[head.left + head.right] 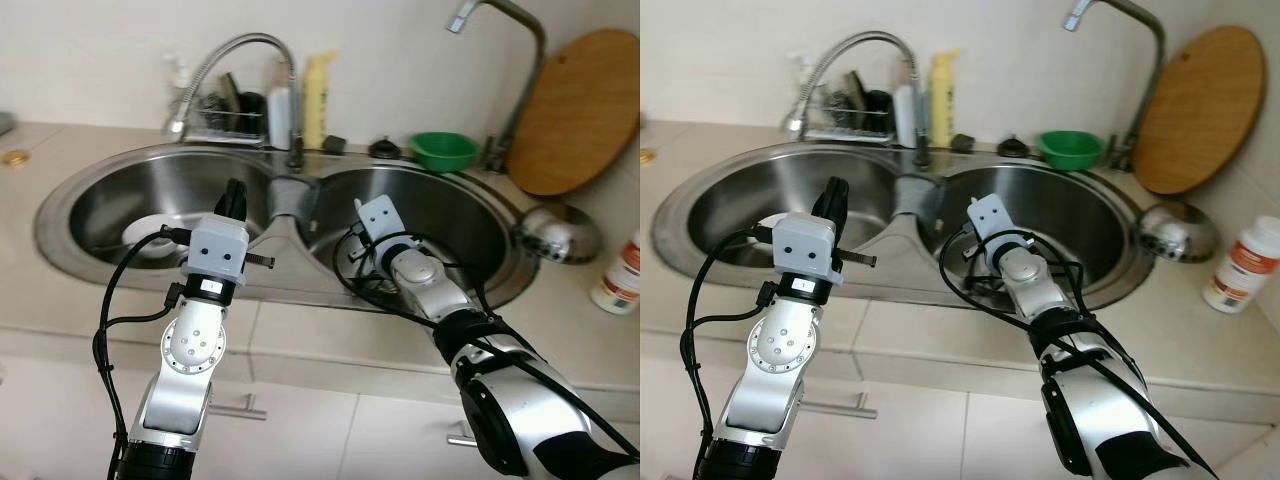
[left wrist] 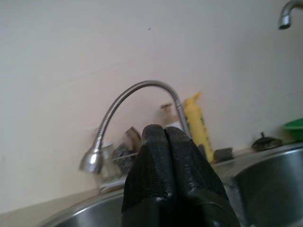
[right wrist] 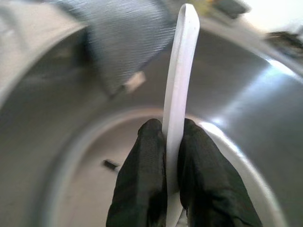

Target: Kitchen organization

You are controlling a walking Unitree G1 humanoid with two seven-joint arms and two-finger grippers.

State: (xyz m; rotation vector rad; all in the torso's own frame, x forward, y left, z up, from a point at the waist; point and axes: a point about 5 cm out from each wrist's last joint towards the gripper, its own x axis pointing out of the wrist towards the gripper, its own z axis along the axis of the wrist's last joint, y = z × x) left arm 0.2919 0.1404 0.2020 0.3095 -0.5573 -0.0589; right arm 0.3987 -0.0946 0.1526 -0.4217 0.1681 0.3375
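Soft, even daylight fills the scene, with weak shadows. Bright glare streaks the steel sink (image 1: 120, 190) around its rim. In the right wrist view, highlights bloom at 3 o'clock and the background blurs; both wrist views look slightly hazy.

Our left gripper (image 2: 164, 137): fingers pressed together, empty, raised over the sink's (image 1: 300, 290) left basin, forearm upright. Our right gripper (image 3: 174, 142): fingers clamped on a thin white piece (image 3: 180, 80), reaching into the sink's right basin, forearm angled forward.
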